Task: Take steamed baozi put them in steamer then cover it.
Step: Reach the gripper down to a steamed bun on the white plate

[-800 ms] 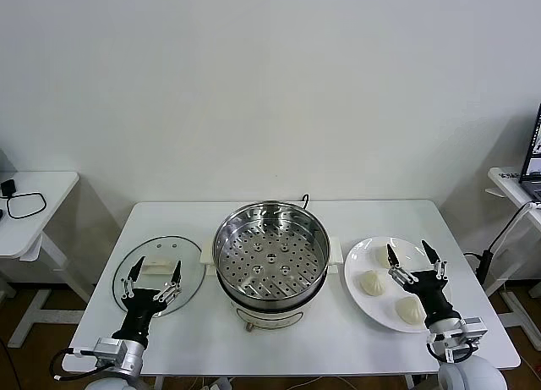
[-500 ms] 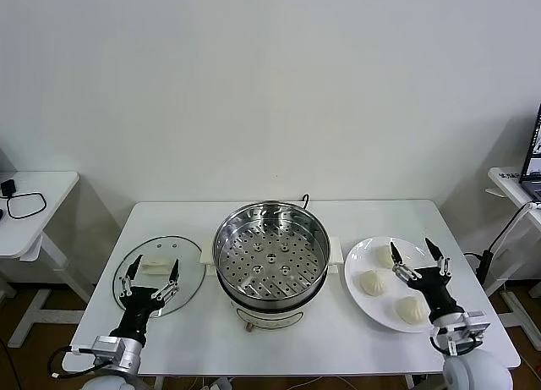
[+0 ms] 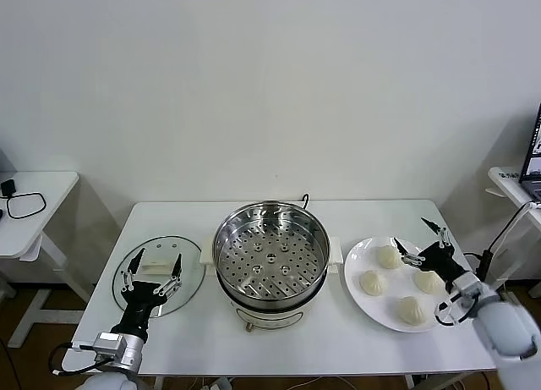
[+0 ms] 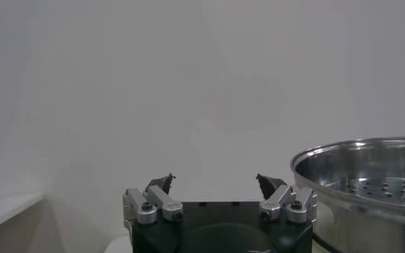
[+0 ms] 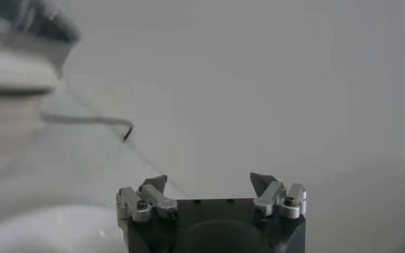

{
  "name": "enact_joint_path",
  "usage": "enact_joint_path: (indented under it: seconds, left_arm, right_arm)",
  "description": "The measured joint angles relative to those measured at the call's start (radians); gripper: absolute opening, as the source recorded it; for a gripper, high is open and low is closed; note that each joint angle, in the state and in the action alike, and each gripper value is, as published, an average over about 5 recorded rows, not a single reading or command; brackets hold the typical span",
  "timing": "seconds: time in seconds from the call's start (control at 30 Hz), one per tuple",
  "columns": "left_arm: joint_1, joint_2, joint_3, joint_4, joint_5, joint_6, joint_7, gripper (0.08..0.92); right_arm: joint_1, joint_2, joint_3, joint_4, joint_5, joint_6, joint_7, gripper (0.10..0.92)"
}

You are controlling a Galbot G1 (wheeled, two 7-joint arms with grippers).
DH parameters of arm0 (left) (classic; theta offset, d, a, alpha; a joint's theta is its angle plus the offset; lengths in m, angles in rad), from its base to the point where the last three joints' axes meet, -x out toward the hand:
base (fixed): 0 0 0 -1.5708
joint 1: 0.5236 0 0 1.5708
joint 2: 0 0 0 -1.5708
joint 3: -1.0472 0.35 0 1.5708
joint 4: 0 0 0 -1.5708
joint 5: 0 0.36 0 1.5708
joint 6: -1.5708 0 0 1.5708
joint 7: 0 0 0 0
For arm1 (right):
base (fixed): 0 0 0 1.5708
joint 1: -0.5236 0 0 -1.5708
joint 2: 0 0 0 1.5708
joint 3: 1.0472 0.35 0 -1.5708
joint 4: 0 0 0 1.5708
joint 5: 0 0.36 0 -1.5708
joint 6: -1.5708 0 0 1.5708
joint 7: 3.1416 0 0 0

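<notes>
Several steamed baozi point(image 3: 372, 282) lie on a white plate point(image 3: 358, 256) at the right of the table. The steamer point(image 3: 216, 242) stands in the middle, its perforated tray bare; its rim also shows in the left wrist view point(image 4: 367, 155). My right gripper point(image 3: 418, 240) hovers open over the plate's far right part, above the baozi, holding nothing; its jaws point(image 5: 208, 182) stand wide apart. My left gripper point(image 3: 153, 270) is open and empty over the glass lid point(image 3: 123, 290) at the left, fingers spread point(image 4: 216, 182).
The lid lies flat on the white table point(image 3: 380, 216) with its white handle point(image 3: 157, 263) up. A black cable point(image 3: 305, 200) runs behind the steamer. Side tables stand at far left point(image 3: 34, 212) and far right point(image 3: 511, 183).
My right gripper has swung back and to the right, from the plate's right part to its far right part, uncovering a baozi. The left gripper has barely shifted.
</notes>
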Motion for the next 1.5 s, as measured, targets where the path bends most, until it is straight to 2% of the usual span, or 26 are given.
enact_joint_path:
  seconds: [0.37, 0.63, 1.0, 1.5]
  left_arm:
    - [0.014, -0.004, 0.003, -0.007, 0.006, -0.007, 0.000, 0.823]
    - [0.011, -0.007, 0.010, -0.005, 0.012, -0.008, -0.001, 0.823]
    - [0.008, -0.014, 0.021, 0.009, 0.023, -0.010, -0.002, 0.823]
    - [0.013, -0.021, 0.015, 0.014, 0.032, -0.020, -0.002, 0.823]
  right_arm:
    - [0.441, -0.100, -0.391, -0.205, -0.154, -0.021, -0.404, 0.823]
    - [0.710, -0.068, -0.641, -0.347, -0.222, -0.014, -0.590, 0.823]
    - [0.888, 0.030, -0.826, -0.509, -0.275, -0.004, -0.700, 0.823]
    - [0.927, 0.130, -0.865, -0.633, -0.355, 0.005, -0.729, 0.823]
